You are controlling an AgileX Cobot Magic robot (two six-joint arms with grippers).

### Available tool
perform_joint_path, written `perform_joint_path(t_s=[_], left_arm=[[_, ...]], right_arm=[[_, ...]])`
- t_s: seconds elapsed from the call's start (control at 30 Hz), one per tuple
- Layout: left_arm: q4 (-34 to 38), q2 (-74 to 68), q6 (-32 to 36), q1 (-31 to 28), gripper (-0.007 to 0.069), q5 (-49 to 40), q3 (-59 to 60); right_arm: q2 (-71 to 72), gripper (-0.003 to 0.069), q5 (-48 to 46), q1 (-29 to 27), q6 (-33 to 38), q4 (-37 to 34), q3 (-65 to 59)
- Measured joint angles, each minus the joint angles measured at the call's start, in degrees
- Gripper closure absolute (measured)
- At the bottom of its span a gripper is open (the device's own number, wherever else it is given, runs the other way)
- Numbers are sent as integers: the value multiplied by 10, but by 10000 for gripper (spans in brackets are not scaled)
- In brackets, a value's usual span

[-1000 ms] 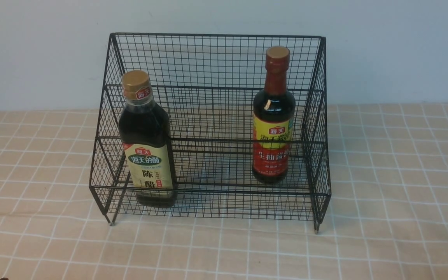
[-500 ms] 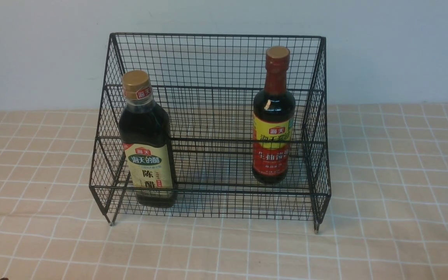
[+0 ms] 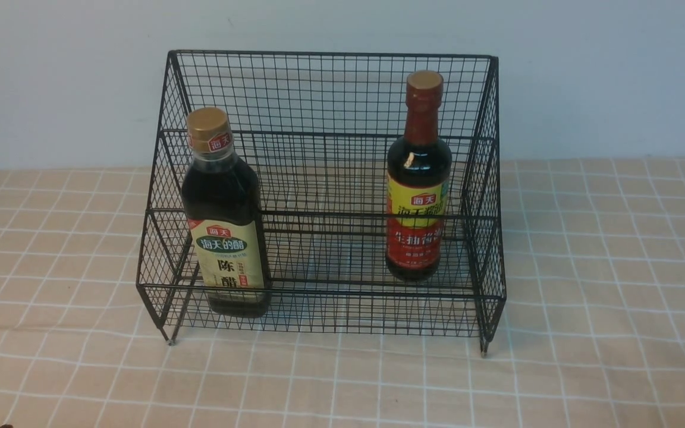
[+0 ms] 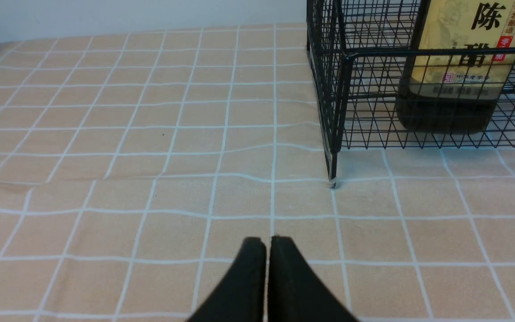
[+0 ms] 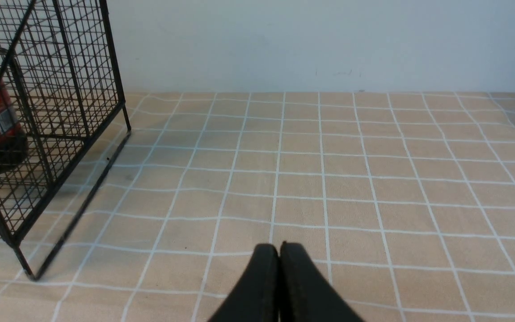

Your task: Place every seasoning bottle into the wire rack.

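Both bottles, gold-capped and red-labelled, stand upright inside the wire rack; left gripper and right gripper, outside it, are closed and empty.

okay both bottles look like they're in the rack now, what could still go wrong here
Little, probably. The gold-capped bottle stands upright at the lower tier's front left, close to the wire rack's low front rail, so a nudge might tip it. The left gripper rests shut near the rack's front foot; swinging that arm toward the rack could jolt it and the gold-capped bottle.

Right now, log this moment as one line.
both bottles upright in rack | gold-cap bottle left | red-label bottle right | left gripper shut, empty | right gripper shut, empty
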State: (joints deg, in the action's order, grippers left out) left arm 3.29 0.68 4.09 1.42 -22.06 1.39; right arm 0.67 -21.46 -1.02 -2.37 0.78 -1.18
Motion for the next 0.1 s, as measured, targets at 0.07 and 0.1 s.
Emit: perform_joint_path(t_s=[0.07,0.1], left_arm=[[0,0,0,0,631,0,0],[0,0,0,0,631,0,0]], right_arm=[[0,669,0,0,0,0,0],[0,669,0,0,0,0,0]])
